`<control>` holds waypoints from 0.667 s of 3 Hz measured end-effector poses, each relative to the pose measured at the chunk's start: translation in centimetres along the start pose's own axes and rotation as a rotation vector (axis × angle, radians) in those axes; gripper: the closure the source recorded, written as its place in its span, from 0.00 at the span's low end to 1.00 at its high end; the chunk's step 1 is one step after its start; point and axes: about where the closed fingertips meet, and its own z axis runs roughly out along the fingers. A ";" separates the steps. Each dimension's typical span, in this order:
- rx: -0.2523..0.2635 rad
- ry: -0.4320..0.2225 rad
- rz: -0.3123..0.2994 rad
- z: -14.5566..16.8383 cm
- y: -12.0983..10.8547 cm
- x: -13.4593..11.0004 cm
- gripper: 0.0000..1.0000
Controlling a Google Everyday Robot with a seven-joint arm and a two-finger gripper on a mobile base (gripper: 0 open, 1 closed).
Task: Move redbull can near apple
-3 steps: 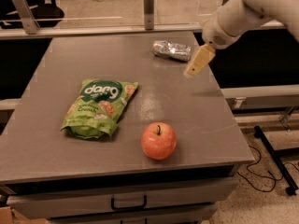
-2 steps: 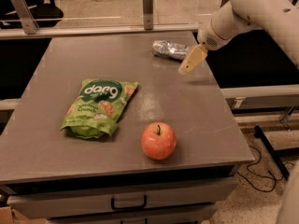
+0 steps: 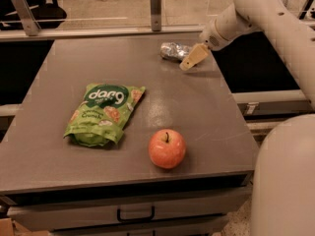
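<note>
We see a grey tabletop (image 3: 59, 151) with a drawer (image 3: 135, 213) under its front edge and a railed floor behind. The white arm (image 3: 256, 9) reaches in from the right, its gripper (image 3: 187, 64) lowered just beside the redbull can (image 3: 172, 50) at the far edge (how wide it stands, we cannot tell). The apple (image 3: 167, 148) sits near the front, well apart from the can, by 1 green snack bag (image 3: 104, 113).

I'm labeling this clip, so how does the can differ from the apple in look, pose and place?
The can is silver and crinkled; the apple is smooth and red-orange. The can lies on its side; the apple sits stem up. The can is far back, with the gripper close beside it; the apple is near the front edge, away from the gripper. Both rest on the grey table.
</note>
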 end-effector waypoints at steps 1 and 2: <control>-0.052 0.004 0.034 1.1 0.6 -0.1 0.42; -0.110 0.013 0.022 1.5 2.2 -0.1 0.64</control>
